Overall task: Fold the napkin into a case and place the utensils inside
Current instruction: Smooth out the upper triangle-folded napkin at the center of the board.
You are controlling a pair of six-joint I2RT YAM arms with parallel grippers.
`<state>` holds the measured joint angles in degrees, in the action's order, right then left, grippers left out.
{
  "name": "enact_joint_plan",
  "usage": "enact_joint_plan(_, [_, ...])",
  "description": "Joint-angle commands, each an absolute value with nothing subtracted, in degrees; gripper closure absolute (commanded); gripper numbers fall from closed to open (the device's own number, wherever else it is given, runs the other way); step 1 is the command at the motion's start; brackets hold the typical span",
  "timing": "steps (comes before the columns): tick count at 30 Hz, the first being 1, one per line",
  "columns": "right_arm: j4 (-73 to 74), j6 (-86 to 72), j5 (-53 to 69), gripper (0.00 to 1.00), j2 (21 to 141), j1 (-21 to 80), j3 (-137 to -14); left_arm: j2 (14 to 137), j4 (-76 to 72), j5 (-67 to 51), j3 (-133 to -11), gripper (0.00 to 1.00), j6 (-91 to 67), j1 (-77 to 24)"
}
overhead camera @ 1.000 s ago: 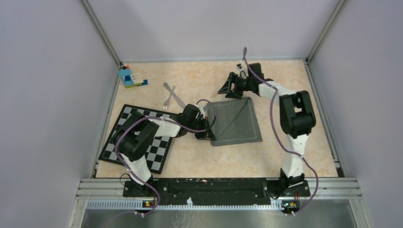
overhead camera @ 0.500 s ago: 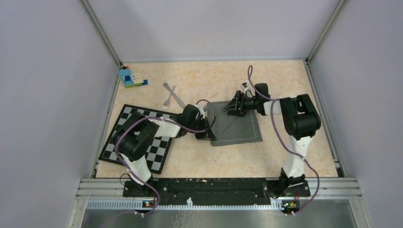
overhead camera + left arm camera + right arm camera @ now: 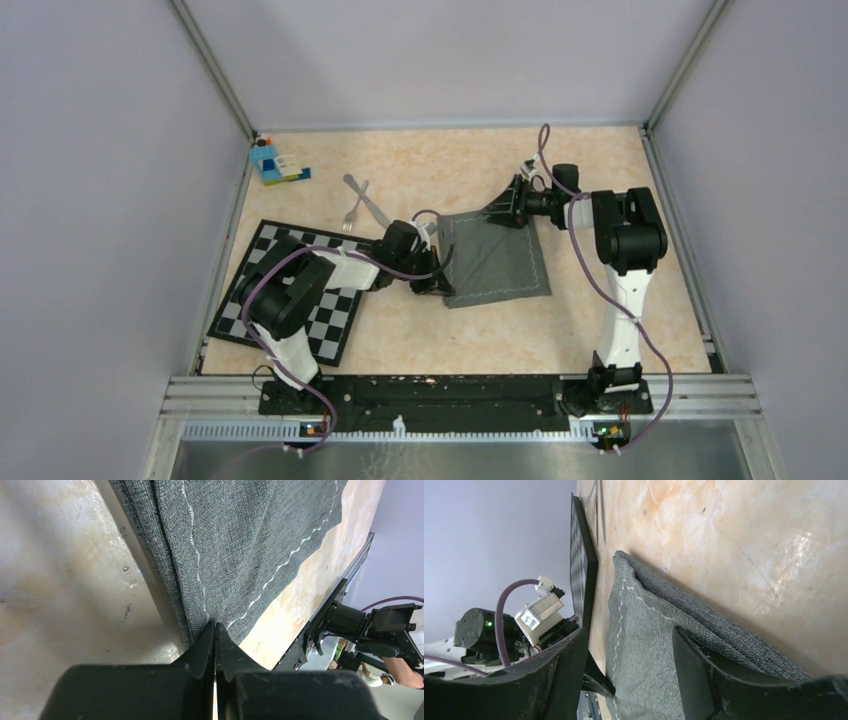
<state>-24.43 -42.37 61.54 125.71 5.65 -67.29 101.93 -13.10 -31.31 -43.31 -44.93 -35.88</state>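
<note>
On the marbled tabletop (image 3: 420,345), beyond a black-and-white checkered mat (image 3: 240,305), a silver metal fork (image 3: 350,218) and table knife (image 3: 378,212) lie crossed. The left gripper (image 3: 215,630) pinches the folded dark grey cloth napkin (image 3: 500,265) at its left edge. The right gripper (image 3: 626,645) is spread wide astride the napkin's far corner.

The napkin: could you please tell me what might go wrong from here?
The right gripper stands open around a layered edge of the napkin; closing might catch only some layers. The left gripper pinches just the very edge, so a pull could slip it free.
</note>
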Motion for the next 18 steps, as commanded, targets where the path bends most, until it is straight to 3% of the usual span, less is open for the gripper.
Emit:
enact_joint_plan(1, [-26.93,-40.32,59.23,0.37,130.26,3.78,-71.81,102.93,-10.51,-30.95,-41.63,1.0,-43.42,-36.0])
enact_joint_plan(5, [-25.07,-40.75,61.82,0.37,133.19,3.78,-76.98,102.88,-10.34,-31.19,-41.85,1.0,-43.22,-35.96])
enact_joint_plan(8, [-21.95,-40.89,60.73,0.37,128.61,3.77,-77.11,101.68,-9.49,-31.81,-42.91,0.98,-42.89,-36.0])
enact_joint_plan(13, [1.36,-32.51,44.81,0.36,113.58,4.52,-76.67,96.47,-6.55,-33.58,-48.0,0.74,-41.86,-35.97])
enact_joint_plan(18, [5.12,-34.1,34.68,0.38,99.59,6.11,-65.04,93.56,-1.21,-32.75,-56.18,0.48,-39.51,-34.54])
